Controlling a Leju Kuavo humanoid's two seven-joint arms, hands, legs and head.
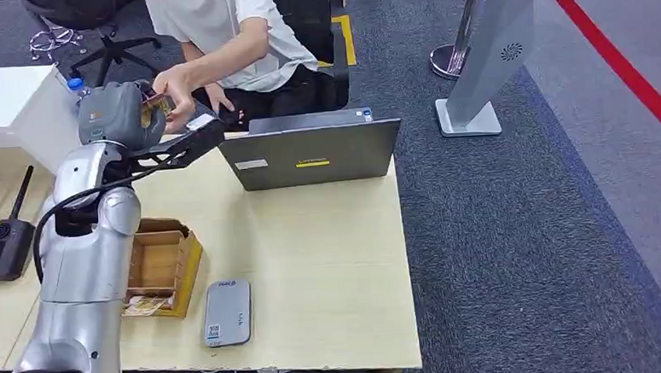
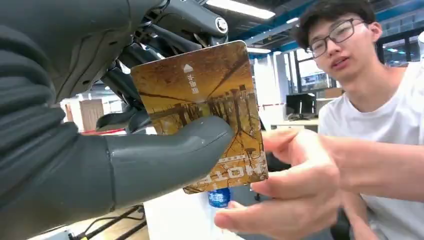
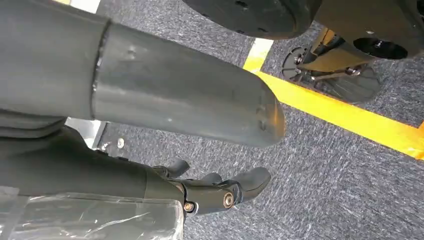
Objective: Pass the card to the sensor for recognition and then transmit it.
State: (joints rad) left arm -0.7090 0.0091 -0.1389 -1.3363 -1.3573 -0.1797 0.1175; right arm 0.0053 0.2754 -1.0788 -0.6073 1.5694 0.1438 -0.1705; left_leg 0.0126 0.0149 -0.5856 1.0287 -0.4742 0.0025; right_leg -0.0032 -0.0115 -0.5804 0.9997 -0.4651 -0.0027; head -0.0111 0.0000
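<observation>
My left hand (image 2: 100,155) pinches the card (image 2: 200,115) between the thick thumb and the darker fingers behind it, the thumb lying across the card's lower half while its printed face looks toward my wrist. From the head view the same hand (image 1: 123,116) is raised past the far left corner of the table (image 1: 314,264), with the card (image 1: 156,104) held out toward a seated person. That person's hand (image 2: 290,190) is cupped right at the card's free edge, fingers touching or all but touching it; I cannot tell which. The grey sensor (image 1: 228,312) lies flat near the table's front edge, beside the small cardboard box (image 1: 164,255), well apart from where the card is. So I judge this the handing-over step, with recognition behind me. The next move calls for loosening my thumb only once the person's fingers have a firm hold, or the card could drop. My right hand (image 3: 220,192) hangs over the carpet, fingers open and nearly straight, holding nothing.
</observation>
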